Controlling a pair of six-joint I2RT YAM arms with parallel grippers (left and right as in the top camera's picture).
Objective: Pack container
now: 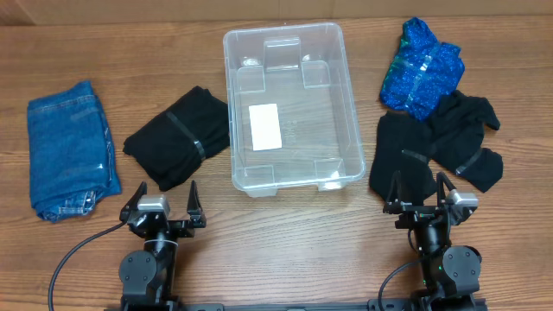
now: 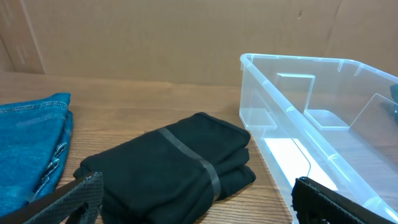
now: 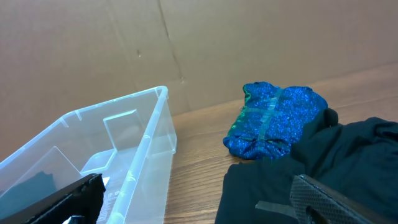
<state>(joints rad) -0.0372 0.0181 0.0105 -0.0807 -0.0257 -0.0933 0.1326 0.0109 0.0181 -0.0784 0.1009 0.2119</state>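
Observation:
The clear plastic container (image 1: 350, 130) stands empty at the table's middle, a white label on its base; it also shows in the left wrist view (image 2: 323, 146) and the right wrist view (image 3: 146, 146). A folded black garment (image 1: 177, 136) lies left of it, also in the left wrist view (image 2: 168, 168). Folded blue jeans (image 1: 71, 147) lie far left. Right of the container lie a glittery blue garment (image 1: 422, 67) and black garments (image 1: 436, 147). My left gripper (image 1: 162, 206) is open and empty near the front edge. My right gripper (image 1: 422, 197) is open and empty over the black garments' near edge.
A brown cardboard wall (image 2: 155, 37) stands behind the table. The wooden table (image 1: 285, 233) shows bare wood between the two arms. Black cables (image 1: 73, 250) run from the arm bases at the front.

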